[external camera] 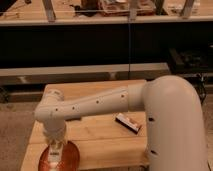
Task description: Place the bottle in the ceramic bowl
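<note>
The gripper [56, 148] is positioned directly above the centre of the ceramic bowl [70, 159], which sits at the near-left corner of the wooden table [100, 137]. The bottle cannot be made out. A small dark packet [128, 123] lies on the table, well apart to the right.

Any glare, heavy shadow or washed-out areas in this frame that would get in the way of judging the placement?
Camera view: the white arm is brightly lit and nearly washed out; the shelf band behind the table is deep shadow with little detail; the ceramic bowl shows a soft sheen on its rim; the gripper sits over the bowl and blocks its center, so no bottle can be made out.
</note>
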You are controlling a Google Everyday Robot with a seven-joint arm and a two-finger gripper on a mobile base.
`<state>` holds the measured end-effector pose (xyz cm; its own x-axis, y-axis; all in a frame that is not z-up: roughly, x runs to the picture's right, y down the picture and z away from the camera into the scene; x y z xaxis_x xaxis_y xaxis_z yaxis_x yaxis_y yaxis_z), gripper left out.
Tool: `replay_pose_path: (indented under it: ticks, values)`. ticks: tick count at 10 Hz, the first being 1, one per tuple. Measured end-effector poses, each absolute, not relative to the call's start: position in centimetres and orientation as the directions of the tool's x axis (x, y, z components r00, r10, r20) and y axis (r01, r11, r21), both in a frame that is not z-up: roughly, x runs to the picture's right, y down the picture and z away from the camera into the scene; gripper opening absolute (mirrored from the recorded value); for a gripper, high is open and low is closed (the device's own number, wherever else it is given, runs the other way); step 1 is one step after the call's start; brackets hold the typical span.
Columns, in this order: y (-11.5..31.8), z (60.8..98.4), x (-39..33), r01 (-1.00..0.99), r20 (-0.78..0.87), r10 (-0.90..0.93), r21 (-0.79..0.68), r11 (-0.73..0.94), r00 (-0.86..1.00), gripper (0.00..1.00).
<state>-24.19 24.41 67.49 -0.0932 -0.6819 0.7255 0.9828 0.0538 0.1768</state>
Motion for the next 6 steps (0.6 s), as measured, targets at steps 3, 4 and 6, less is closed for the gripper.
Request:
replay_pose_path:
  ticks: [3, 4, 6]
  values:
    - [26.1, 65.9, -24.3, 0.933, 0.694, -0.640, 0.342, -0.110, -0.330, 0.39]
    - [26.3, 65.8, -24.4, 0.926, 0.692, -0.631, 0.357, -0.125, -0.352, 0.49]
    - [26.5, 65.9, -24.5, 0.926, 0.693, -0.629, 0.355, -0.128, -0.353, 0.69]
